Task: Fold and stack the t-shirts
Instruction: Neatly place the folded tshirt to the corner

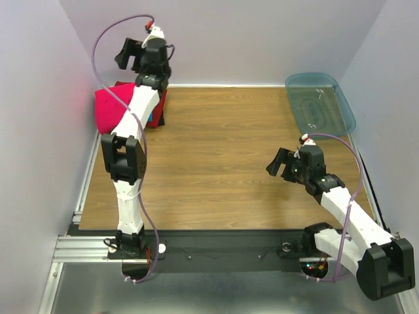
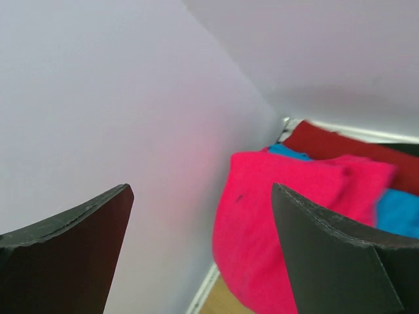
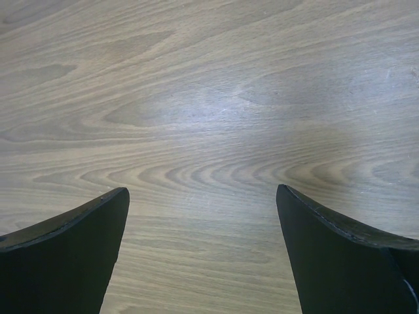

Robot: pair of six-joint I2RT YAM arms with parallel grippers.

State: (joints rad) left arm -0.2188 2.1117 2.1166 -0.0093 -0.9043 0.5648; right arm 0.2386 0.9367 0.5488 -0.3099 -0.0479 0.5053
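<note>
The bright pinkish-red t-shirt (image 1: 110, 108) lies on top of the stack in the far left corner, against the left wall. It also shows in the left wrist view (image 2: 288, 216), over a sky blue shirt (image 2: 399, 212) and a dark red one (image 2: 340, 145). A sliver of blue (image 1: 155, 118) shows in the top view; green and black shirts are mostly hidden by the arm. My left gripper (image 1: 129, 53) is open and empty, raised above the stack near the back wall. My right gripper (image 1: 280, 163) is open and empty over bare wood (image 3: 209, 131).
A translucent blue-grey plastic bin (image 1: 321, 101) sits at the far right corner. The walls close in on the left, back and right. The wooden table (image 1: 222, 157) lies between the arms. A metal rail (image 1: 85, 248) runs along the near edge.
</note>
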